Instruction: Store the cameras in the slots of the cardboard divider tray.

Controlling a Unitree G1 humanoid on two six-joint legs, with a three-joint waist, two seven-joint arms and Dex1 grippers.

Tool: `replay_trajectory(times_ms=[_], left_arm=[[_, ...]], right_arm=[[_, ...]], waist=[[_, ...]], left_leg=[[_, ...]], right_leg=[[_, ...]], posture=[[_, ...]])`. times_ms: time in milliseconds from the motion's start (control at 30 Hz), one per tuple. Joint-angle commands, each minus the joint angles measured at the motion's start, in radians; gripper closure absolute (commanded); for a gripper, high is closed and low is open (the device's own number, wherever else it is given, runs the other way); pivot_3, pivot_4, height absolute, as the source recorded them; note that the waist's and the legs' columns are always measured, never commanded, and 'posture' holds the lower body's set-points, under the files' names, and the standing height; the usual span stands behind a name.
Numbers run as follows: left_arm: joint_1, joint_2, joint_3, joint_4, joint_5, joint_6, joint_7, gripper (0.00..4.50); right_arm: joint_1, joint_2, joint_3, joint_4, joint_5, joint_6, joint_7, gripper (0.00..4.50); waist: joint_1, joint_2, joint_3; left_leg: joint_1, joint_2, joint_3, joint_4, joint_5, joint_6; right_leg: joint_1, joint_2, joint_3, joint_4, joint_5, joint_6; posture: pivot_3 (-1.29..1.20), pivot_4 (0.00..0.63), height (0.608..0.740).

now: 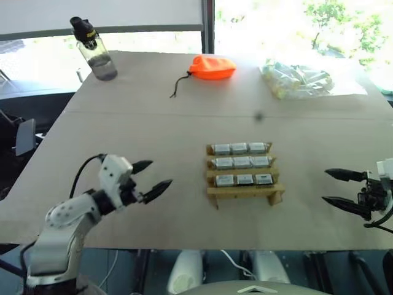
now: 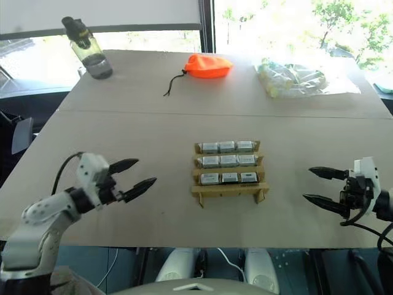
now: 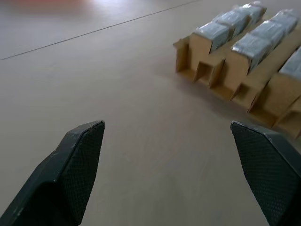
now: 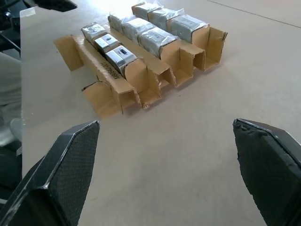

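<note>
Two end effectors sit low in the left eye view: the left end effector (image 1: 151,178) at lower left and the right end effector (image 1: 336,187) at the right edge. Each has its two black fingers spread wide apart with bare desk (image 1: 153,123) between them; neither holds or touches anything.

The wrist views add what the head views cannot. The left wrist view looks along its fingers at the cardboard divider tray (image 3: 221,80) from one end, showing the notched cardboard tabs and the blurred grey tops of the cameras (image 3: 212,31). The right wrist view sees the tray from the other end, sharper, with the front row's silver-grey tops showing and the slot walls standing between the rows. The head views, in turn, show the far half of the desk, which the wrist views leave out.

Nine cameras fill the tray, three rows of three, one per slot, none lying loose on the desk. The one tray sits just right of centre in the left eye view, between the two end effectors and well apart from both.

Farther back, toward the top of the frame, are one orange pouch (image 1: 212,67) with a dark cord trailing to its left, one clear bag of pale items (image 1: 297,80) at upper right, and one clear bottle with a black cap (image 1: 95,50) at upper left, near the desk's far edge.
</note>
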Motion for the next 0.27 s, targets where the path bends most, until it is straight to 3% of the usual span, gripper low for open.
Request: replay_trajectory(times_ms=[33, 267], left_arm=[[0.076, -0.028, 0.001, 0.002, 0.017, -0.115, 0.001, 0.05], [0.119, -0.053, -0.039, -0.036, 0.007, -0.148, 0.046, 0.05]], right_arm=[[-0.018, 0.022, -0.015, 0.056, -0.019, -0.072, 0.006, 0.00], [-0.011, 0.046, -0.011, 0.085, -0.041, -0.121, 0.004, 0.00]], waist=[[0.001, 0.000, 0.000], [-0.002, 0.001, 0.000]], left_leg=[[0.000, 0.000, 0.000, 0.000, 0.000, 0.000], [0.000, 0.001, 0.000, -0.001, 0.000, 0.001]], right_leg=[[0.000, 0.000, 0.000, 0.000, 0.000, 0.000], [0.000, -0.001, 0.000, 0.000, 0.000, 0.000]], posture=[[0.00, 0.150, 0.740], [0.00, 0.150, 0.740]])
